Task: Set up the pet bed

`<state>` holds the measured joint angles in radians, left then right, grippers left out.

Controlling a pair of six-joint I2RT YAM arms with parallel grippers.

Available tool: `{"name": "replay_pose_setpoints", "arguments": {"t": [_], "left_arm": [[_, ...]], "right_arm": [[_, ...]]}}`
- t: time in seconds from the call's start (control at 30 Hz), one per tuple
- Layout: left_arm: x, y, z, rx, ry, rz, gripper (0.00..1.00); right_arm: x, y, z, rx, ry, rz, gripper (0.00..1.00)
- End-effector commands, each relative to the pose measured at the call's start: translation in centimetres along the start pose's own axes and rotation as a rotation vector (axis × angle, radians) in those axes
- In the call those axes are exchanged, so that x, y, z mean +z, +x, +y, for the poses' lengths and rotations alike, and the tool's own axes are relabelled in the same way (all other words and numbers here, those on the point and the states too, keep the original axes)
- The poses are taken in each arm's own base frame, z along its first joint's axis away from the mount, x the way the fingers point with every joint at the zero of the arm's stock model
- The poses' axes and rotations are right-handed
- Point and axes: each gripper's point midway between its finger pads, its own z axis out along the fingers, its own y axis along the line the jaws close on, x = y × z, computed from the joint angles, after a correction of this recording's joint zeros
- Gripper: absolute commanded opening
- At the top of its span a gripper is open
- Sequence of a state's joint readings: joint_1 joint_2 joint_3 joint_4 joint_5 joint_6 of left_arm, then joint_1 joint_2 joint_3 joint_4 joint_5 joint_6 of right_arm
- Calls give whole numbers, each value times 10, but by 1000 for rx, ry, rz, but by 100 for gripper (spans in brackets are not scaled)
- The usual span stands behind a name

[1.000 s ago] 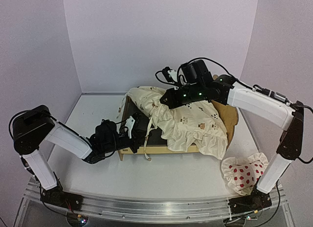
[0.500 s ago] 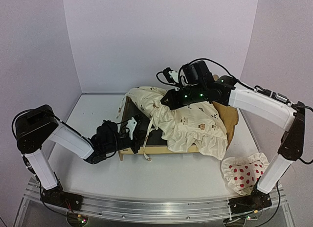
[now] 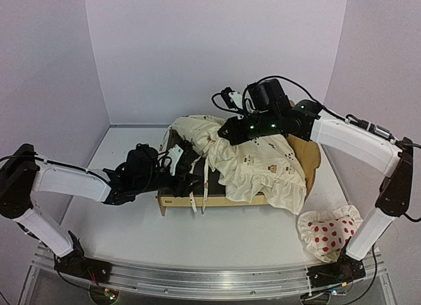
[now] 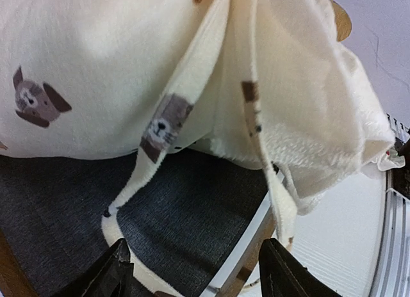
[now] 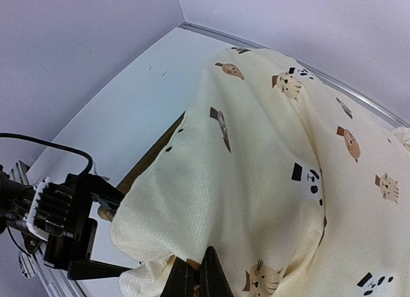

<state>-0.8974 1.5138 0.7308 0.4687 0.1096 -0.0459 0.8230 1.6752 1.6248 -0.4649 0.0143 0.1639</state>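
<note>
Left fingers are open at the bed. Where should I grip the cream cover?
I'd take the cover's free hanging tie straps just ahead of the left gripper, coming in low over the grey felt base from the foot end. They hang there as two thin strips; the right gripper pinches the bunch higher up.

Rear overview; wrist close-ups sharing cover (image 3: pixel 256 167), pet bed (image 3: pixel 174 201)

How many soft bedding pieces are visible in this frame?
2. The cream animal-print cover drapes over the pet bed; the red-dotted pillow lies on the table by the right arm's base. Others may be hidden underneath.
</note>
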Motion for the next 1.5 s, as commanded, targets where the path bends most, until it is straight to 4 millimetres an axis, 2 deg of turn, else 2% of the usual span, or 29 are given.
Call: {"name": "replay_pose_setpoints", "arguments": {"t": [0.0, 0.1, 0.33, 0.5, 0.63, 0.77, 1.03, 1.17, 1.2, 1.3, 1.47], "left_arm": [[-11, -23, -2, 53, 3, 103, 66], [-11, -31, 12, 34, -41, 181, 63], [-25, -19, 29, -95, -4, 295, 65], [-25, -7, 39, -173, 46, 337, 56], [-18, -7, 25, -198, 158, 330, 52], [-5, 4, 20, -225, 215, 359, 50], [11, 14, 15, -258, 272, 391, 32], [14, 18, 14, -270, 286, 404, 8], [15, 17, 14, -270, 290, 404, 1], [14, 9, 17, -257, 261, 374, 0], [9, -24, 35, -129, 85, 246, 0]], "right_arm": [[-40, -53, 5, -27, 3, -160, 0], [-41, -57, 5, -31, 4, -165, 0], [-40, -57, 6, -29, 2, -161, 0], [-39, -55, 7, -25, -6, -154, 0], [-39, -54, 7, -21, -7, -150, 0], [-38, -53, 7, -17, -12, -146, 0], [-38, -51, 7, -16, -12, -143, 0], [-37, -50, 7, -16, -10, -140, 0], [-37, -50, 6, -16, -9, -140, 0], [-38, -51, 7, -16, -10, -142, 0], [-40, -52, 7, -18, -11, -147, 0]]}}
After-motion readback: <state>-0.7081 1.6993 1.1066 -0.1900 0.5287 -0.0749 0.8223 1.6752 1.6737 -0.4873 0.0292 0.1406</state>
